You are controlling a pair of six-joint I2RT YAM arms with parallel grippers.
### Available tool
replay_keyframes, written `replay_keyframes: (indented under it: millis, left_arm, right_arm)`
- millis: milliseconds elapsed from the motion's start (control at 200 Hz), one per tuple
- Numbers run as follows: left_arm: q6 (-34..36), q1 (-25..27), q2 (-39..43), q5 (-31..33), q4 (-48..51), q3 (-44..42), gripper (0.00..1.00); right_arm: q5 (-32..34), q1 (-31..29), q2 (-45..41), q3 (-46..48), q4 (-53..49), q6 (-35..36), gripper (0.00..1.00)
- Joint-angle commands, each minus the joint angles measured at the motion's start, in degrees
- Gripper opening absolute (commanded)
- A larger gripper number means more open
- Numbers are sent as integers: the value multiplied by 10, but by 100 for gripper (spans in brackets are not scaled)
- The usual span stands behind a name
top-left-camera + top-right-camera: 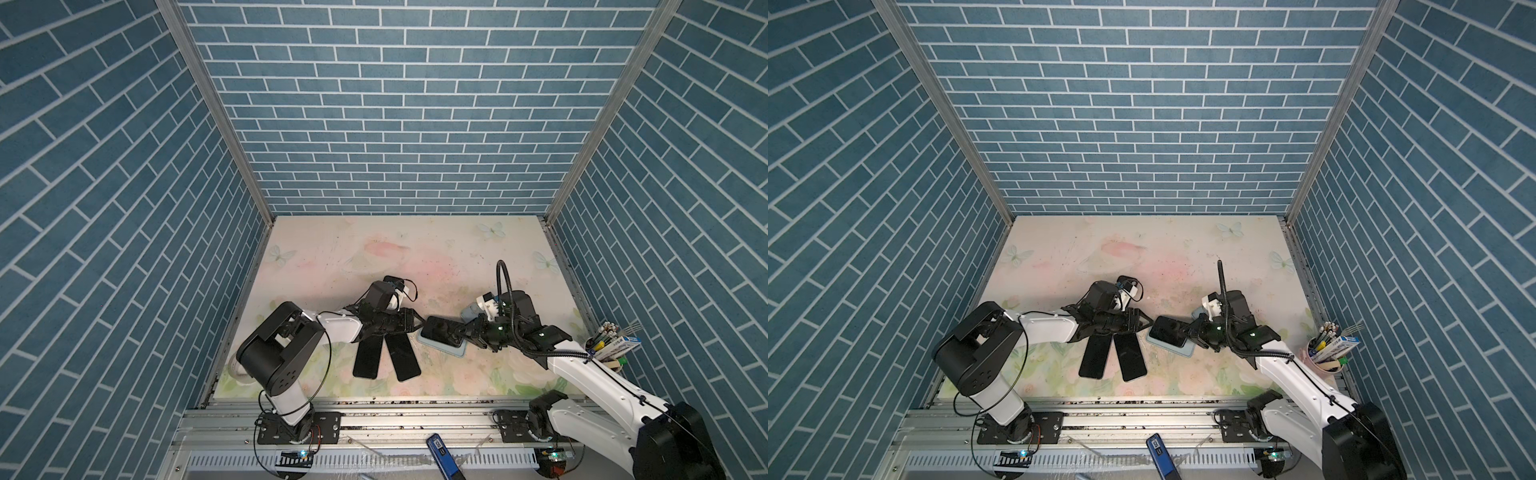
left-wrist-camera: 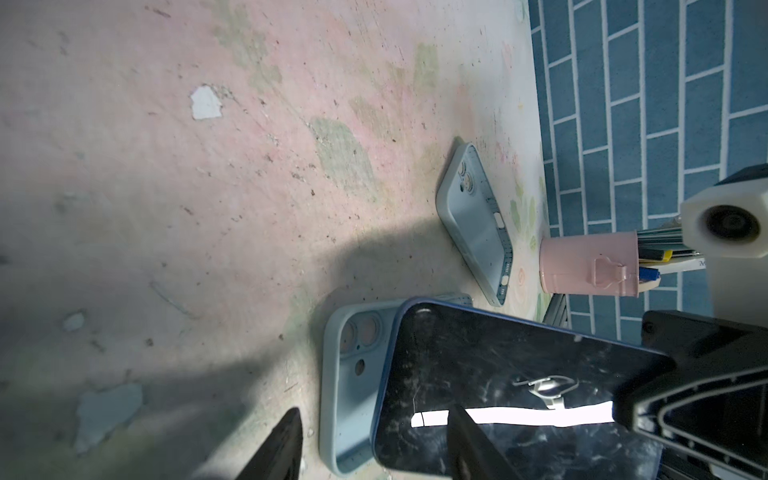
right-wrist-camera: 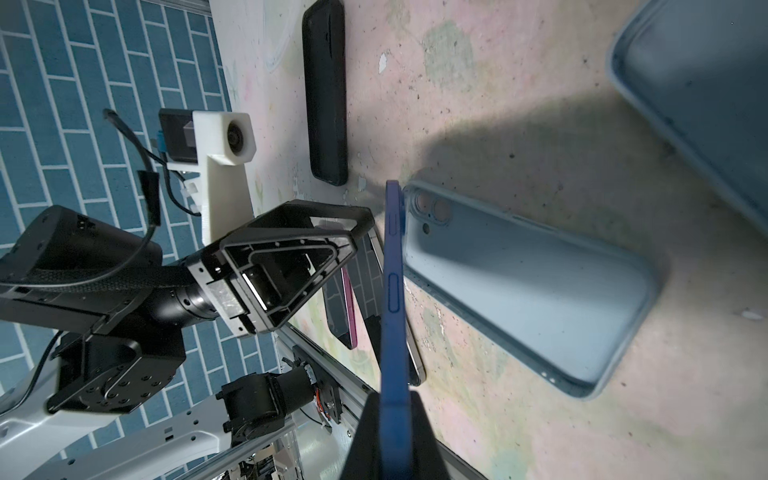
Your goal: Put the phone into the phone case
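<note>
The phone (image 1: 440,330) (image 1: 1169,330), black-screened with a blue frame, hangs tilted over the light blue phone case (image 1: 455,352) (image 1: 1187,352) lying open side up on the table. My right gripper (image 1: 462,332) (image 3: 395,401) is shut on the phone's (image 3: 392,291) near end. In the right wrist view the case (image 3: 519,282) lies just beside the phone's edge. My left gripper (image 1: 419,322) (image 2: 374,415) stands open at the phone's (image 2: 498,374) free end. One of its fingers is over the screen and the other is beside the case (image 2: 349,395).
Two dark phones (image 1: 368,357) (image 1: 403,357) lie in a V under the left arm. A second light blue case (image 2: 478,224) lies just behind the right gripper, well away from the pink pen cup (image 2: 590,264) (image 1: 1323,361) by the right wall. A black case (image 3: 326,91) lies behind the left wrist.
</note>
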State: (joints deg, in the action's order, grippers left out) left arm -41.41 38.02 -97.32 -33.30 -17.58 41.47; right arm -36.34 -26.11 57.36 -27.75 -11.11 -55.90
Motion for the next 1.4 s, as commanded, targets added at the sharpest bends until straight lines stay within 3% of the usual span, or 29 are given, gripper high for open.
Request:
replay_keyframes:
  millis: [0, 705, 1395]
  left_arm:
    - [2, 0, -18, 2, 23, 23, 57]
    - [2, 6, -50, -6, 51, 50, 47]
    - [5, 14, -76, -15, 74, 73, 47]
  right_arm:
    - [-35, 10, -1, 17, 45, -31, 0]
    - [-67, 36, 49, 60, 88, -12, 0]
    - [-80, 38, 119, 60, 126, 10, 0]
